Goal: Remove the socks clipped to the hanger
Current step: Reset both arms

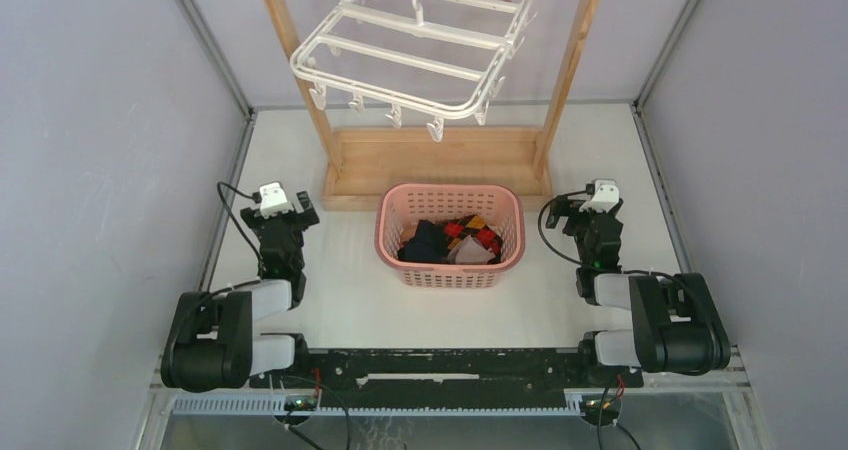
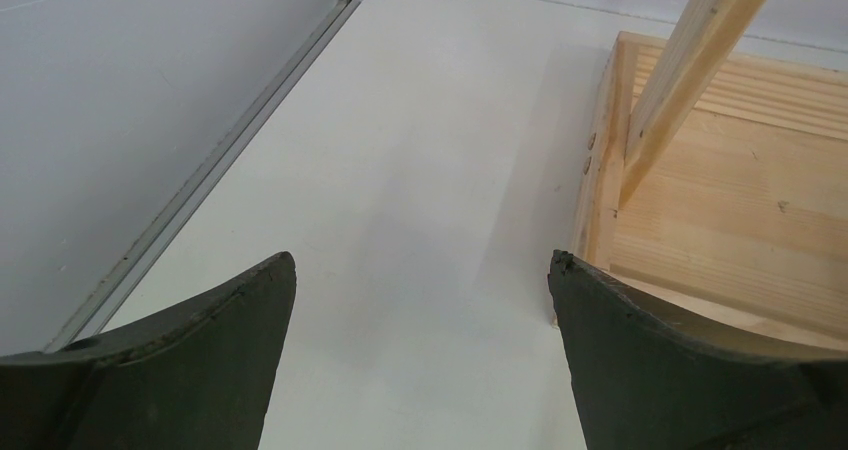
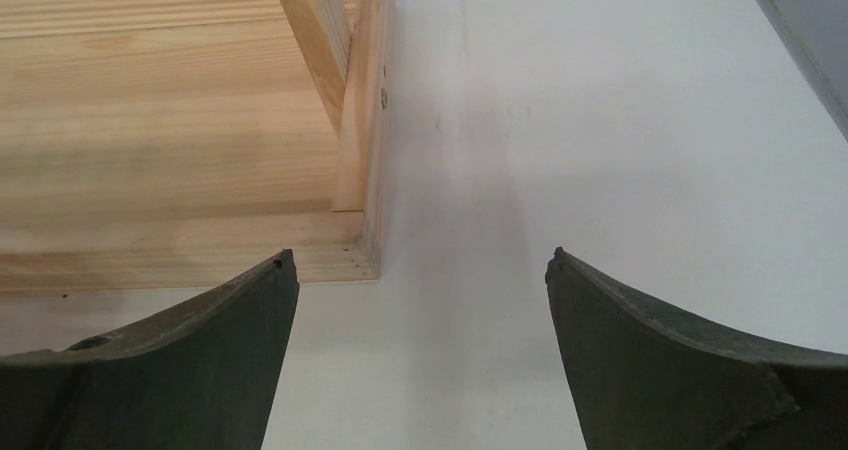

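Top external view shows the hanger [image 1: 415, 45] seemingly bare at twelve o'clock, the socks [image 1: 455, 240] heaped in the basket [image 1: 385, 225] at centre, left gripper [image 2: 422, 260] and right gripper [image 3: 421, 255] spread empty, so parking both clear seems best.

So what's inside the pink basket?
A heap of socks: a black one, a red-and-yellow patterned one, a pale one. Anything beneath them, and the basket floor, is covered.

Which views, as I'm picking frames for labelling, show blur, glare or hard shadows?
Top external: evenly lit, sharp, no glare; the hanger stands out clearly. Left wrist: dark jaws show little detail, faint shadow on the table beside the wooden rack. Right wrist: similar soft shadow, no glare.
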Robot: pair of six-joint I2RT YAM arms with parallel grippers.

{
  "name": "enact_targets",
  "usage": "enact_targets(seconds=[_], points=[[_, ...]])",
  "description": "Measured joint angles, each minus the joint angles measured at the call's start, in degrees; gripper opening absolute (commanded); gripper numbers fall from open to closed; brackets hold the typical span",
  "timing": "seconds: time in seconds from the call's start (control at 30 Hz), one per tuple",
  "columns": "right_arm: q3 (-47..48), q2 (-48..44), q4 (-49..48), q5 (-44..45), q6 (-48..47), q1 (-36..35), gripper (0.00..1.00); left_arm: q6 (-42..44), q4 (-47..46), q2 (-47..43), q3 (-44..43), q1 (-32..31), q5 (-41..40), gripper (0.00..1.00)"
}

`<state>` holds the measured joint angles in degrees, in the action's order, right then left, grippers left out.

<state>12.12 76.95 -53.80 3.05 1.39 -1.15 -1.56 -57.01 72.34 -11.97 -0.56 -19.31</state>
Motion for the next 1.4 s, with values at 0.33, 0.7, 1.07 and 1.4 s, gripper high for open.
enact_targets(seconds=[0.33, 0.7, 1.07, 1.4], points=[[0.1, 0.0, 0.6, -0.4, 0.0, 0.0, 1.0, 0.0, -0.9, 0.0, 0.0, 0.0, 0.0, 1.0], [0.1, 0.0, 0.9, -0.6, 0.0, 0.0, 1.0, 0.0, -1.1, 0.0, 0.0, 0.0, 0.0, 1.0], [0.1, 0.0, 0.9, -0.6, 0.0, 0.0, 1.0, 0.0, -1.2, 0.0, 0.0, 0.0, 0.0, 1.0], [0.1, 0.0, 0.9, -0.6, 0.0, 0.0, 0.99, 0.0, -1.2, 0.0, 0.0, 0.0, 0.0, 1.0]])
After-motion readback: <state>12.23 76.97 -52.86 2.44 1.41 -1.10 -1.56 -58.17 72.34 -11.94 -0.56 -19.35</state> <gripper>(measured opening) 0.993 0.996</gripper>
